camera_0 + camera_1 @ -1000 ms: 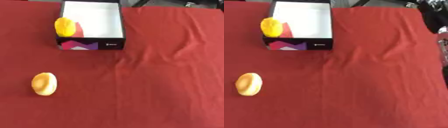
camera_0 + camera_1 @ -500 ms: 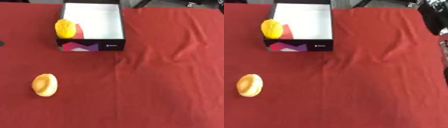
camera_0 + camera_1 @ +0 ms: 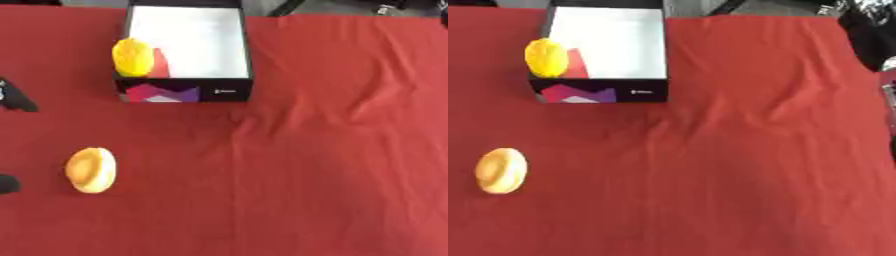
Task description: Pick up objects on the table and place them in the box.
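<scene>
A: Desk (image 3: 332,150) has a red cloth over it, creased down the middle. What's on it?

B: Box (image 3: 188,35), far side, left of centre. Black walls, white floor, coloured shapes on the near wall. A yellow object (image 3: 133,56) sits at its left wall, near-left corner, with a red patch (image 3: 158,64) just beside it inside the box.

A: Inside or on the rim?

B: Can't tell for sure. It overlaps the left wall; looks partly on it.

A: Anything loose on the cloth?

B: One orange-yellow rounded object (image 3: 91,169), near-left, well apart from the box, lying flat on the cloth. Nothing touching it.

A: Hands?

B: Left hand (image 3: 16,98), only dark bits at the left edge of the left eye view: one at about the box's near wall level, another lower by the rounded object. Can't tell if the fingers are released or clenched. It's near the rounded object, not touching.

A: Right hand?

B: Dark and silver shapes at the right edge of the right eye view, too blurred to name. No right hand that I can make out.
</scene>
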Motion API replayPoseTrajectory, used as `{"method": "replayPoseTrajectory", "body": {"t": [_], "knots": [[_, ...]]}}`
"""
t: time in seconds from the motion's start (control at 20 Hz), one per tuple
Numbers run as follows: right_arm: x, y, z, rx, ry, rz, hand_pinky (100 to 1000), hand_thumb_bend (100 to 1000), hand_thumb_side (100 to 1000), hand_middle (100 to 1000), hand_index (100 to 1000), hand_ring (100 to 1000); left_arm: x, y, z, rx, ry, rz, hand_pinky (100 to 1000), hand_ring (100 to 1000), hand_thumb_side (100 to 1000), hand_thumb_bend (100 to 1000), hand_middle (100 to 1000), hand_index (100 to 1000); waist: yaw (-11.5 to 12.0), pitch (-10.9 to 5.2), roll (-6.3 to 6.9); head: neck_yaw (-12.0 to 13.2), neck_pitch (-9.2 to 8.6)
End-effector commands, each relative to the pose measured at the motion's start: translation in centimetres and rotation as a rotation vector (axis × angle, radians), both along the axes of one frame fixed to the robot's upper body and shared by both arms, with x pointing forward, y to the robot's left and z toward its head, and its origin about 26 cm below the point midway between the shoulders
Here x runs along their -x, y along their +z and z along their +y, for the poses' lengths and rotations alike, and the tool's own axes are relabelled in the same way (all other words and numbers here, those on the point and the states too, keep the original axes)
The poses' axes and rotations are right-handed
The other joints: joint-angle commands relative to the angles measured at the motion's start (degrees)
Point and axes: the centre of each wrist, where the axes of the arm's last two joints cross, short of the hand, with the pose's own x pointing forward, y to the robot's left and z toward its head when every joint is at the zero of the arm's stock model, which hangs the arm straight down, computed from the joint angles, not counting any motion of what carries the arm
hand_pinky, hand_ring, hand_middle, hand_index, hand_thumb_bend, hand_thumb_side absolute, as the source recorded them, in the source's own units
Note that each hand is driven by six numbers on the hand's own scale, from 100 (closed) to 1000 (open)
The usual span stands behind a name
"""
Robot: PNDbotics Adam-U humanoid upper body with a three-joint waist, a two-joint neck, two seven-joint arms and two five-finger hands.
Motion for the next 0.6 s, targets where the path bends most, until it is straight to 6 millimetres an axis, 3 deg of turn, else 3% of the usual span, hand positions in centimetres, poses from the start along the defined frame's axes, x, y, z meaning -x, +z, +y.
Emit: {"method": "replayPoseTrajectory", "body": {"t": [0.05, 0.6], "knots": [[0.1, 0.8, -0.1, 0.028, -0.004, -0.017, 1000, 100, 343, 715, 852, 840, 0.2, 0.6, -0.8, 0.006, -0.025, -0.022, 872, 788, 509, 533, 759, 867, -0.1, -1.34, 0.89, 0.1, -0.55], [0.0, 0.4, 0.0, 0.025, -0.005, -0.001, 1000, 100, 364, 708, 851, 836, -0.6, -1.1, -4.2, 0.052, -0.008, 0.02, 864, 775, 497, 525, 750, 853, 0.0, -1.28, 0.71, -0.1, -0.06]]}}
